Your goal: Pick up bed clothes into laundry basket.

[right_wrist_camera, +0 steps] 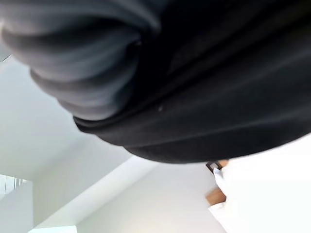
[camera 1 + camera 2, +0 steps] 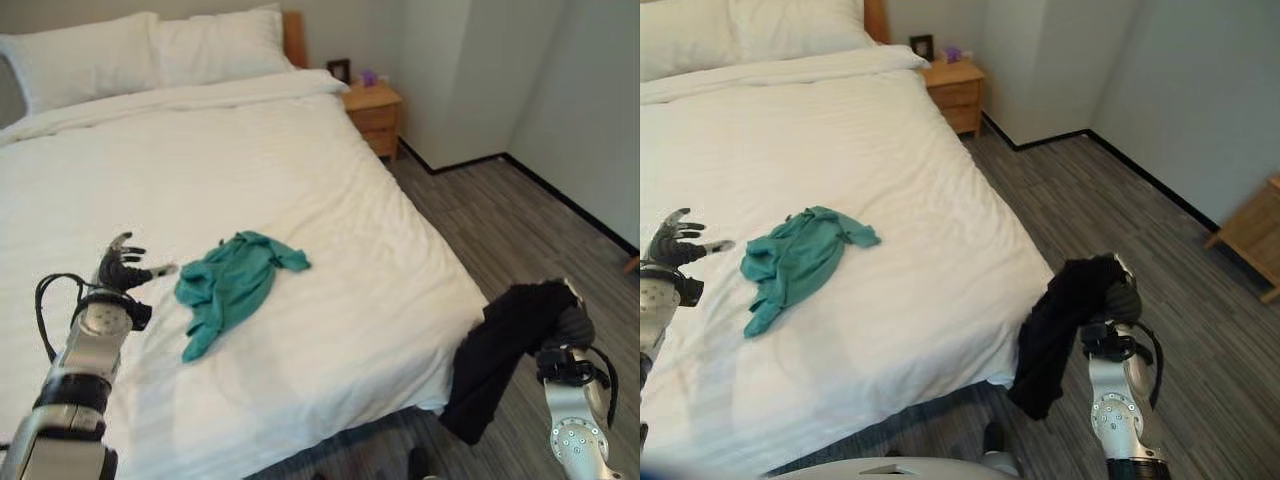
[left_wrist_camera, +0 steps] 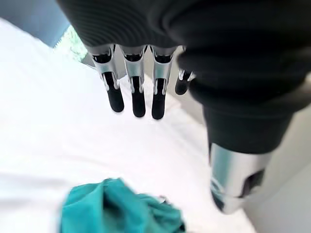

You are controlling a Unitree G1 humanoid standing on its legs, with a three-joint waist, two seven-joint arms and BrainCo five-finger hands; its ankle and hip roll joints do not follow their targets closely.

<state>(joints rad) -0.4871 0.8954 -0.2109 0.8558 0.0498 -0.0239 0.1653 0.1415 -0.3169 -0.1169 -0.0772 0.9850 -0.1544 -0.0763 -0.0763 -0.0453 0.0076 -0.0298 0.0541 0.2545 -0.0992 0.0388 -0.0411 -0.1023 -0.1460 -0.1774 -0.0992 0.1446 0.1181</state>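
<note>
Teal garment on the bed, black garment draped over the right hand.

At lower left, the left hand (image 2: pixel 122 268) hovers over the white bed (image 2: pixel 330 200), fingers spread, just left of the crumpled teal garment (image 2: pixel 232 285). At lower right, off the bed's corner, the right hand (image 2: pixel 1122 298) carries the hanging black garment (image 2: pixel 1060 330); its grip cannot be told.

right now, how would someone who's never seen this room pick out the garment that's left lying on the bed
Look at the big white bed. On its near half, beside the open left hand, lies a crumpled teal garment. It is the only coloured thing on the sheets; the black garment hangs off the right hand over the floor.
</note>
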